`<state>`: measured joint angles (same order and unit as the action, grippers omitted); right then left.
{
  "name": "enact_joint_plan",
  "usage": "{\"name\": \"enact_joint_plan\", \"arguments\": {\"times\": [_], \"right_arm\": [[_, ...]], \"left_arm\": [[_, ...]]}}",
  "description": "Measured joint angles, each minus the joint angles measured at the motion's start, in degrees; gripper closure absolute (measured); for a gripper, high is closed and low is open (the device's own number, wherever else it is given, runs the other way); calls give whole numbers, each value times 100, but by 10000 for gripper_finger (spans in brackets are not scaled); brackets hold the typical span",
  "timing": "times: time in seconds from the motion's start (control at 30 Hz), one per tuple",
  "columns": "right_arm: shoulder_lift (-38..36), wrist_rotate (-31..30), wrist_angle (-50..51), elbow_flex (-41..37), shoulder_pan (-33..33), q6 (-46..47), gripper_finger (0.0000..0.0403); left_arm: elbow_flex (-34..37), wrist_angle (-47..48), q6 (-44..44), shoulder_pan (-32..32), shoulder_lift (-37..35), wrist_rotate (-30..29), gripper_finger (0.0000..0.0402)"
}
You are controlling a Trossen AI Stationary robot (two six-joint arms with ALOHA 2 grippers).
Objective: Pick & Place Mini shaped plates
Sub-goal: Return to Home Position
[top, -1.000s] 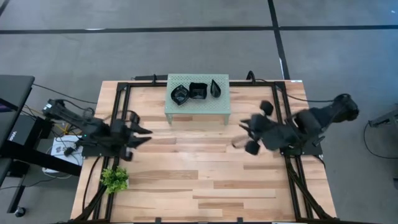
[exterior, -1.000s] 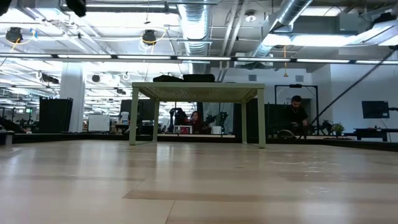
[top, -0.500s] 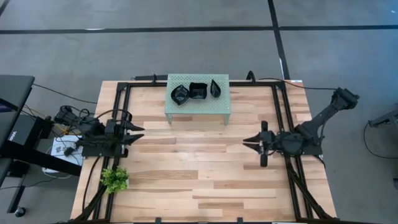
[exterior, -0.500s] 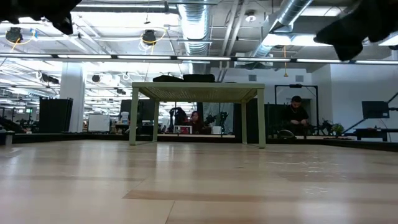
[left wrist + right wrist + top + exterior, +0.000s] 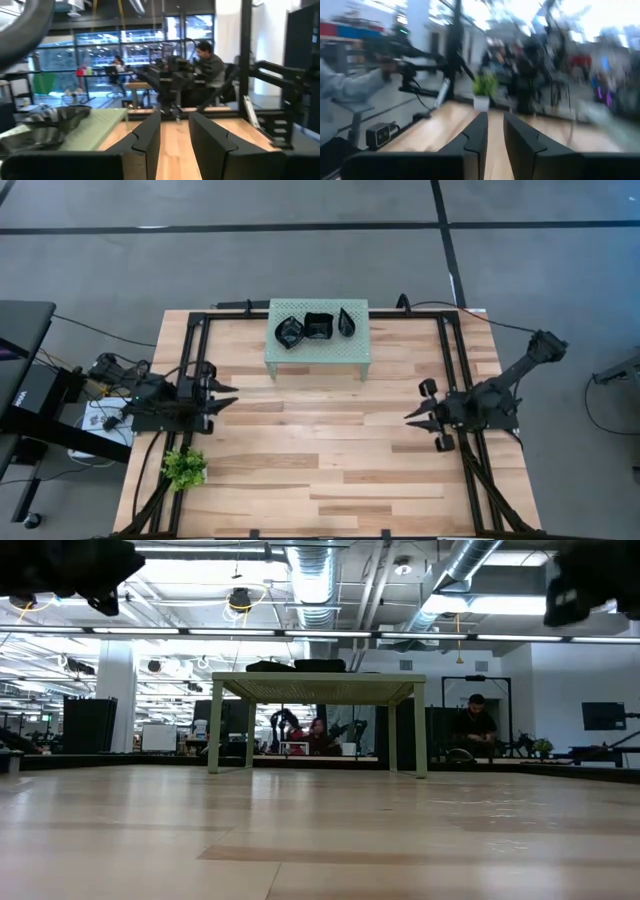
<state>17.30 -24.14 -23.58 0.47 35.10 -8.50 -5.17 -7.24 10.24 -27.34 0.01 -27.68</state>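
High view: a worktop [image 5: 320,470] of pale and reddish wood planks is seen, edged by black rails. At the middle of its far side a mint-green rack [image 5: 317,358] of perforated metal is stood, rectangular and flat-topped; in the low view it is carried on thin legs. Two dark arms are held raised, one at each side. The left hand [image 5: 236,395] is held over the worktop's left part, pointed inward, its fingers [image 5: 145,142] slightly parted and nothing gripped. The right hand [image 5: 410,418] is held over the right part, its fingers [image 5: 477,135] parted by a narrow gap, nothing gripped. The mini shaped plates [image 5: 319,326], glossy and black, are gathered on the rack's top in three groups side by side: one wavy-rimmed, one squarish, one pointed teardrop. How many are stacked in each cannot be told. One small leafy green plant [image 5: 185,468] is stood by the worktop's left edge.
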Motion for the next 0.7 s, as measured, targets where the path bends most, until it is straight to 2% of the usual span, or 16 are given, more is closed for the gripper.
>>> {"name": "enact_joint_plan", "arguments": {"times": [0.13,0.2,0.43,0.7], "right_arm": [[-165,1375,-244,0,-658,-879,354],[-155,1697,-217,-2,-1078,-896,359],[-122,1694,361,-2,-2536,-339,378],[-129,1663,991,-4,-3545,156,388]], "left_arm": [[-2,-157,38,305,0,-110,298],[-2,-145,41,516,0,-144,298],[-2,-138,-11,1104,0,-95,298],[41,-83,-67,1138,-1,66,298]]}}
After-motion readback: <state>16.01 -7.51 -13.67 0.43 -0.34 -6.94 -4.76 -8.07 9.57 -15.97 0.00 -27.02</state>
